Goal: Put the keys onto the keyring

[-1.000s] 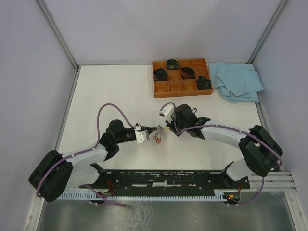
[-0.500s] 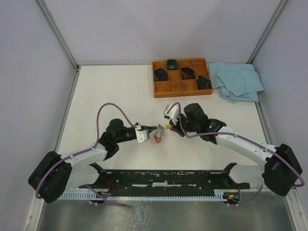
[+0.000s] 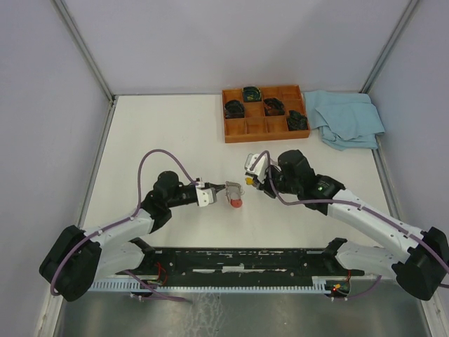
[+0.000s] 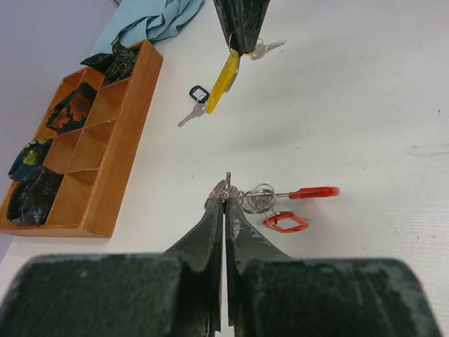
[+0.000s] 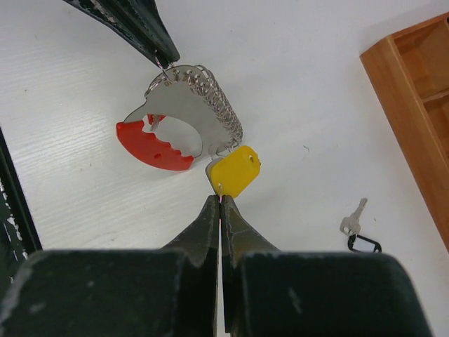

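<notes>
Top external: left gripper (image 3: 224,187) and right gripper (image 3: 247,184) meet mid-table (image 3: 161,133), with open surface all round and the tray (image 3: 265,116) well apart at the far edge. Left wrist: jaws pinched shut on the keyring (image 4: 258,199). Right wrist: jaws clamp a yellow key (image 5: 235,170) just beside the ring.

Left arm (image 3: 123,226): extended low over the table (image 3: 161,133), forearm pointing right toward centre. Left tool (image 3: 226,187): fingers pressed together, tips clamped on the keyring (image 5: 184,105). Right arm (image 3: 365,214): reaches in from the right, wrist turned left. Right tool (image 3: 247,184): fingers pressed together, tips pinching a yellow-capped key (image 5: 235,170). Tool tips face each other, near but apart.
</notes>
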You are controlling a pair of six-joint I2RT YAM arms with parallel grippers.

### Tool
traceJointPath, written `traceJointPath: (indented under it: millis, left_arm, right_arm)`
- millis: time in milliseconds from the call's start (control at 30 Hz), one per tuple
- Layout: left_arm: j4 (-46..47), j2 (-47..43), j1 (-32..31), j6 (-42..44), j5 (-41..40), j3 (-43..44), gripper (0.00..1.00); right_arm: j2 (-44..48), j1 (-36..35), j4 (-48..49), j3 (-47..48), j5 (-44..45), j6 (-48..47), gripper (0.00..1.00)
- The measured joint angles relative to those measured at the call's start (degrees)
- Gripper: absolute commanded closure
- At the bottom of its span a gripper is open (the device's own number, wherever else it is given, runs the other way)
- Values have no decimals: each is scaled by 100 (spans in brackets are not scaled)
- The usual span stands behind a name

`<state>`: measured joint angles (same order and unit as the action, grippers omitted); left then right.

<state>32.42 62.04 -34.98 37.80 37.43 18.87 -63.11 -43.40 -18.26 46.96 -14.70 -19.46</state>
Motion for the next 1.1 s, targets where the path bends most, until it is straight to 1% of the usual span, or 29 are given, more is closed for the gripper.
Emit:
traceJointPath:
  millis: [167, 233, 333, 467, 667, 767, 967, 1100]
  left_arm:
    - [-120, -57, 0, 20, 63, 35, 97]
    - [-168, -59, 0, 22, 72, 57, 97]
    - [-232, -66, 0, 22, 81, 79, 97]
    - [-280, -109, 0, 24, 76, 85, 97]
    - [-315, -129, 4, 94, 76, 92, 97]
    - [-332, -151, 4, 133, 74, 92, 97]
    - [-345, -210, 4, 168, 70, 92, 97]
    - [-358, -223, 4, 197, 70, 103, 97]
  right_arm:
    - [129, -9, -85, -22, -258, -317, 99]
    - [52, -22, -420, 105, -380, -470, 99]
    - [-304, -83, -1043, 573, -293, -518, 99]
    - [-765, -114, -1652, 1019, -188, -66, 100]
    - [-1816, -122, -2822, 1561, 190, 1292, 99]
    - [-2422, -122, -3209, 1823, 297, 1709, 100]
    - [-3401, -105, -3469, 2044, 706, 2227, 99]
    - [-3943, -13, -3307, 2229, 1016, 2402, 99]
